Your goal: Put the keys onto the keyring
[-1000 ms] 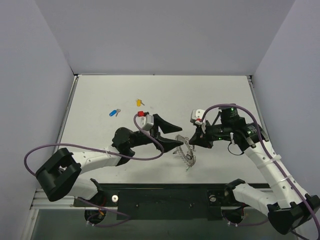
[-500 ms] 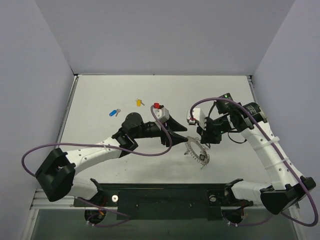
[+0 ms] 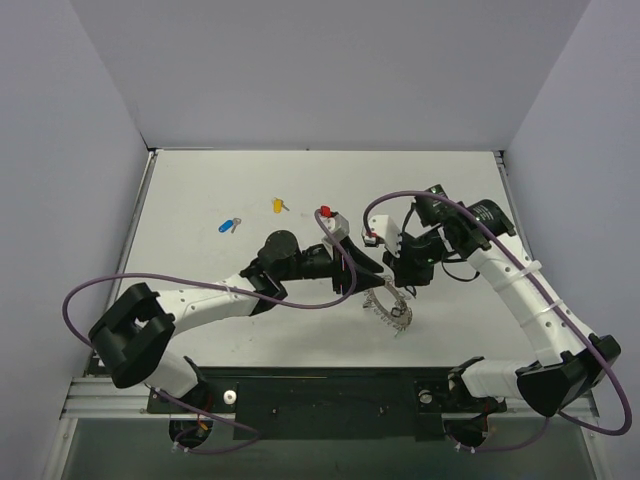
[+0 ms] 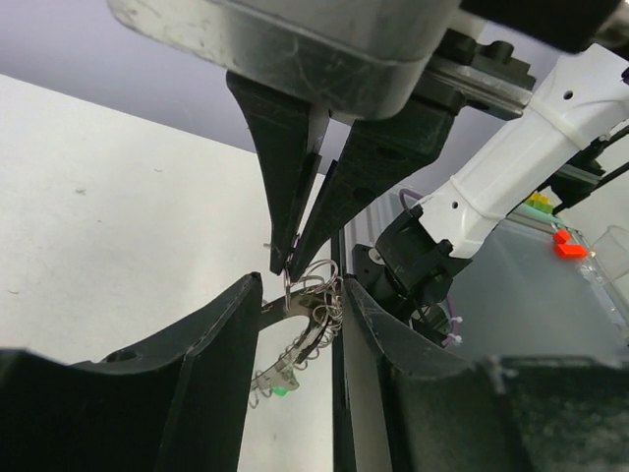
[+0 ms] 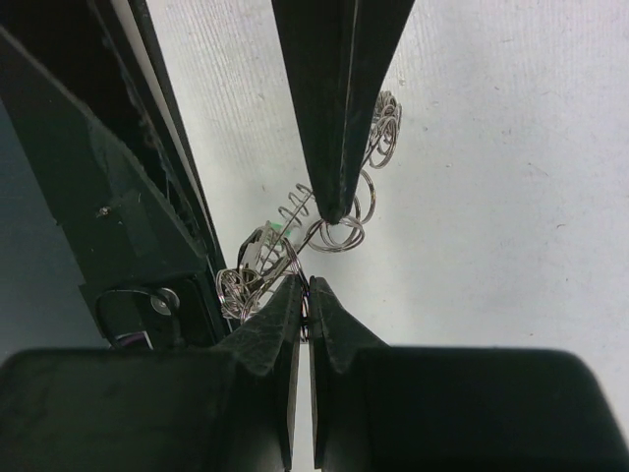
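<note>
**Keyring now held by the right fingers only, two keys still loose**

The ring is a tangle of wire loops held well above the tabletop, at about 5 o'clock from its centre in the overhead view. A green speck among the loops is probably the green key, already threaded, though it is too small to confirm.

The right fingers are pressed fully together, with a strand of the ring pinched at their tips. The left fingers stand about half open astride the loops. Over the last second they have narrowed steadily while the left arm reached in from 9 o'clock. They have not clamped yet.

The ring itself has drifted slightly toward 3 o'clock as both arms converged on it.

The blue key and yellow key lie flat, well apart from the ring at its 10 o'clock, where they lay a second ago.

This looks like a regrip or handover of the ring, not threading. Both arms are busy with the ring, so one must be freed before either loose key can be fetched.
</note>
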